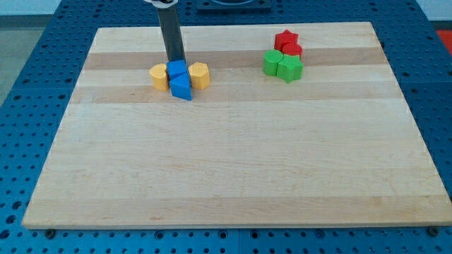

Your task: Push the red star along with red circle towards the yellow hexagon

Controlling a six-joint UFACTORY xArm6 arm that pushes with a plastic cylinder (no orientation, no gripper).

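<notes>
The red star (286,38) lies near the view's top right, with the red circle (293,50) touching it just below. The yellow hexagon (200,75) lies at the view's upper left of centre. My tip (175,61) comes down at the top edge of a blue cube (176,70), to the left of the yellow hexagon. It is far to the left of the red star and red circle.
A blue triangle-like block (182,87) lies just below the blue cube. A yellow heart-shaped block (159,75) lies to their left. Two green blocks (272,62) (289,68) touch the red circle from below. The wooden board (226,169) lies on a blue perforated table.
</notes>
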